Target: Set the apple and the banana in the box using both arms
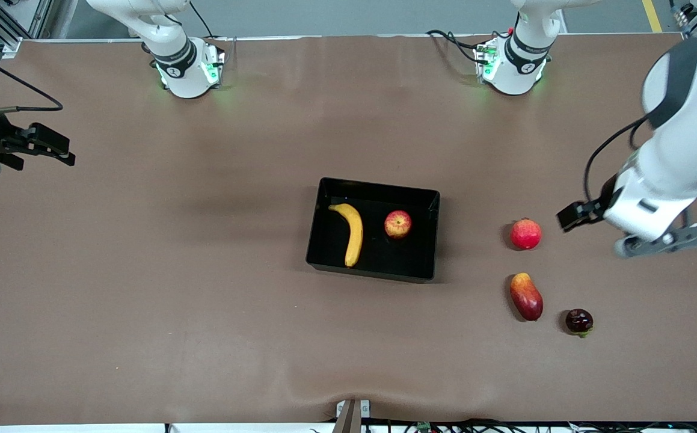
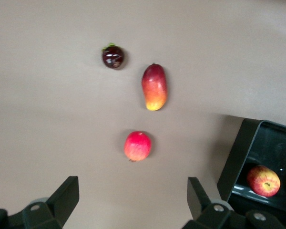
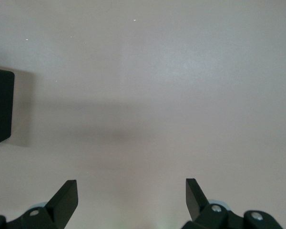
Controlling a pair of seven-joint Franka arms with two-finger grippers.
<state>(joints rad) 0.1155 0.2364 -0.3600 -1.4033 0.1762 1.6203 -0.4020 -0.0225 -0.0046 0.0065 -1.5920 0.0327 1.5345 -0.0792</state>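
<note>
The black box (image 1: 378, 187) sits at the middle of the table. The yellow banana (image 1: 352, 231) lies inside it, toward the right arm's end. The apple (image 1: 397, 224) rests beside the banana in the box, and it also shows in the left wrist view, apple (image 2: 263, 181), past the box wall (image 2: 238, 157). My left gripper (image 1: 569, 216) hangs open and empty over the table toward the left arm's end; its own view shows the left gripper (image 2: 132, 193) with nothing between the fingers. My right gripper (image 1: 62, 150) is open and empty (image 3: 132, 195) over bare table at the right arm's end, with a box corner (image 3: 0, 107) in sight.
Three other fruits lie on the brown mat between the box and the left arm's end: a pinkish-red round fruit (image 1: 525, 234) (image 2: 137, 146), a red-orange mango (image 1: 526, 296) (image 2: 154, 87) nearer the front camera, and a small dark fruit (image 1: 579, 321) (image 2: 113, 57) beside the mango.
</note>
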